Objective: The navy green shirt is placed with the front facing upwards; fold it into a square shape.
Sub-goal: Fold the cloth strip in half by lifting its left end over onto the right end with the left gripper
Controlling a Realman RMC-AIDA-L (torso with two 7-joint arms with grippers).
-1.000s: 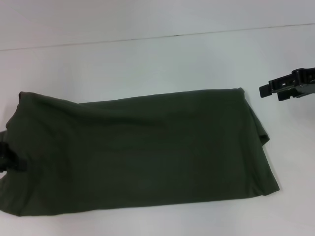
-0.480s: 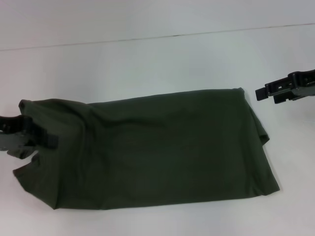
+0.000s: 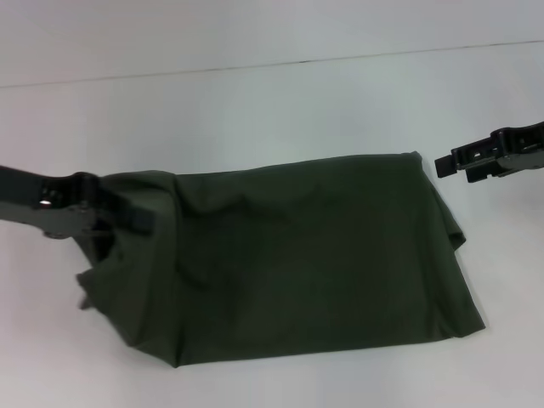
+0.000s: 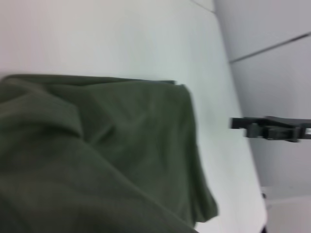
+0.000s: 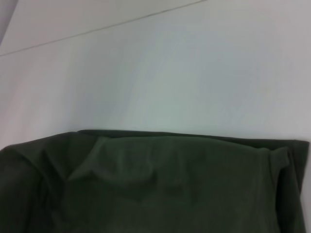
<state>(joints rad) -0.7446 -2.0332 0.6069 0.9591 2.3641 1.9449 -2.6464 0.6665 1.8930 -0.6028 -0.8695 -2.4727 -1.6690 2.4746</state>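
The navy green shirt (image 3: pixel 297 263), soft matte cotton folded into a long band, is lying on the white table (image 3: pixel 255 110). My left gripper (image 3: pixel 127 219) is pinching its bunched left end; my right gripper (image 3: pixel 446 166) is hovering just beside the far right corner, unclenched.

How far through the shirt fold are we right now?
Done: the navy green shirt is already a long folded band, plain side up, no print showing. In hand: the left claw grips the band's left end, lifted and bunched toward the middle. The right claw hangs clear beyond the far right corner. Left: lay that end down and flatten into a square.
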